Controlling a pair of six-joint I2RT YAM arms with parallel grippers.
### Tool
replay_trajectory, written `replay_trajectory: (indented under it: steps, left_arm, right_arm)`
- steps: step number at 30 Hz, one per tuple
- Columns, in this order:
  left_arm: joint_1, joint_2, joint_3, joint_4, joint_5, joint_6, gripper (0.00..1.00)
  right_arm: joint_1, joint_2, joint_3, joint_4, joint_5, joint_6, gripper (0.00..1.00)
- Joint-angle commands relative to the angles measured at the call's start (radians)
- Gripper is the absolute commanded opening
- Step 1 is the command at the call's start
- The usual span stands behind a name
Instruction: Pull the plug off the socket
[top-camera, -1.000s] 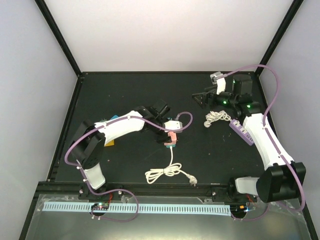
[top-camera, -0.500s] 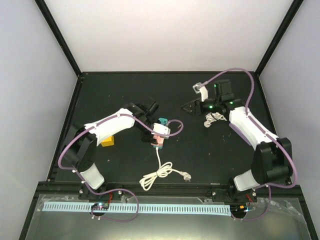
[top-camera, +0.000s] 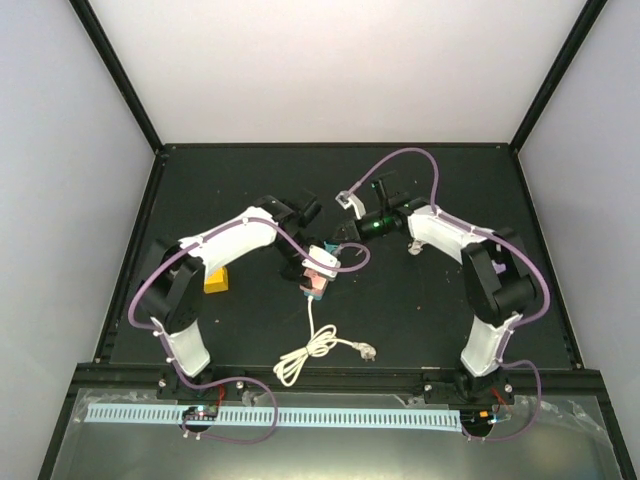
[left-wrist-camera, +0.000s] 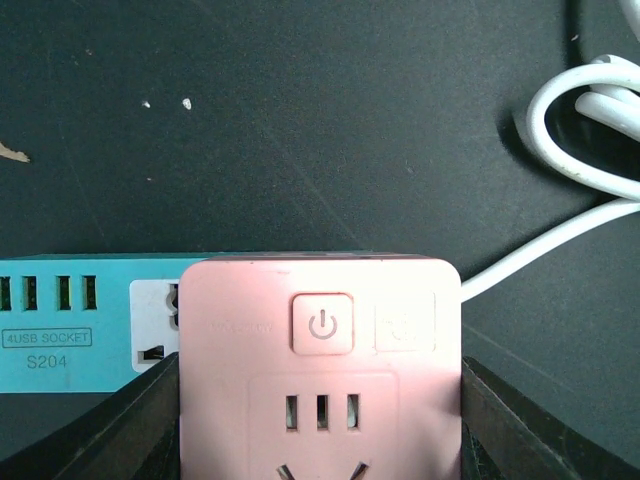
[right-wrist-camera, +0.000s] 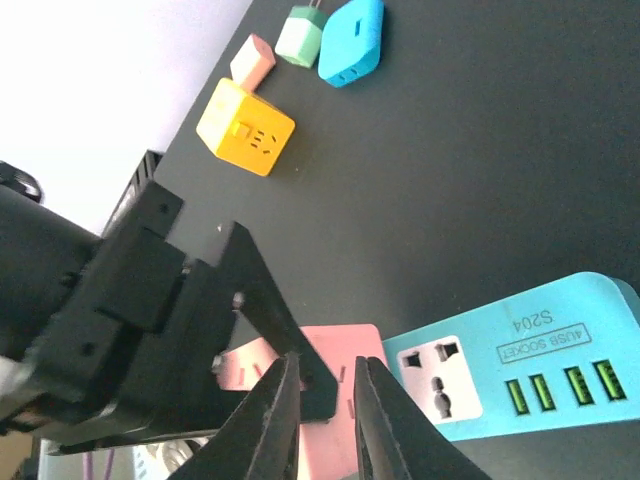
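Observation:
My left gripper is shut on a pink socket block with a power button; its black fingers press both sides. A teal USB socket strip sits tight against the block's far side; the joint itself is hidden. From above, the pink block and teal strip lie mid-table. My right gripper hovers by the far end of the teal strip. Only a narrow gap separates its jaws, with nothing between them. The right gripper is just right of the strip.
A white cable runs from the teal strip toward the near edge, looped. A yellow cube and three small chargers lie at the left. Another white cord bundle lies under the right arm.
The right arm has swung left from the back right to the teal strip, and its jaws have narrowed from wide apart. The left gripper has carried the block slightly left.

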Motion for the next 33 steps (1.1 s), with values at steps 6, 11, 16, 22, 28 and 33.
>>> replay_trajectory:
  steps: [6, 11, 16, 22, 28, 33]
  left_arm:
    - [0.002, 0.101, 0.075, -0.128, 0.015, 0.034, 0.29]
    - [0.003, 0.108, 0.082, -0.128, 0.018, 0.025, 0.29]
    - [0.003, 0.108, 0.085, -0.122, 0.004, 0.012, 0.29]
    - [0.003, 0.1, 0.089, -0.123, 0.0, -0.008, 0.29]
    - [0.004, 0.099, 0.117, -0.155, 0.016, -0.025, 0.29]
    - [0.005, 0.095, 0.165, -0.197, 0.053, -0.036, 0.28]
  right_arm:
    - [0.017, 0.141, 0.043, 0.059, -0.072, 0.038, 0.15]
    - [0.021, 0.22, 0.053, 0.061, -0.088, 0.028, 0.13]
    - [0.021, 0.278, 0.068, 0.065, -0.075, 0.019, 0.11]
    - [0.021, 0.316, 0.084, 0.033, -0.011, 0.0, 0.11]
    - [0.021, 0.364, 0.102, -0.017, 0.047, -0.036, 0.11]
    - [0.02, 0.39, 0.102, -0.036, 0.08, -0.049, 0.1]
